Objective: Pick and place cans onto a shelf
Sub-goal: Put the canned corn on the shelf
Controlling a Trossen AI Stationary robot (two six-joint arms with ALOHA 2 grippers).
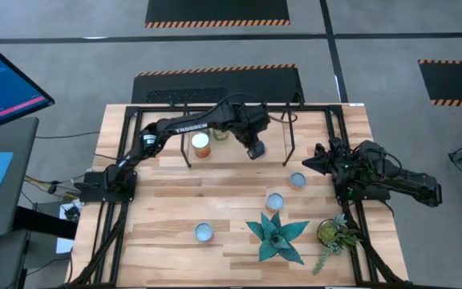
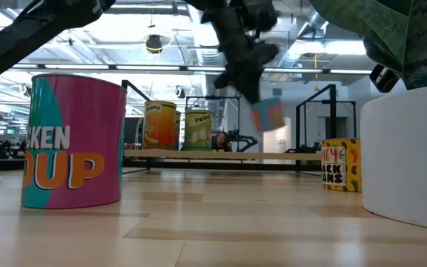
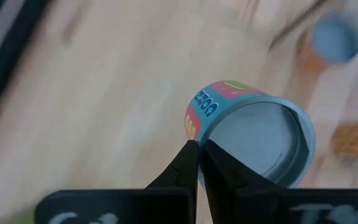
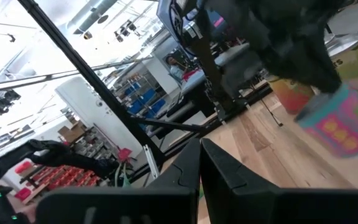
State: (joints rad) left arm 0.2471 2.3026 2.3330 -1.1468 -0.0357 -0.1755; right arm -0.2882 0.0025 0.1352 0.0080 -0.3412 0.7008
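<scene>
The left gripper (image 1: 255, 150) hangs above the table (image 1: 167, 217) near its far edge, jaws pinching a pink and blue can (image 2: 267, 115) held off the surface over the shelf (image 2: 199, 154). The right gripper (image 1: 310, 163) rests at the right edge, jaws pressed together.

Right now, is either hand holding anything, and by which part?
The left hand holds a pink-and-blue can by its rim, tilted, above the table. The right hand holds nothing.
</scene>
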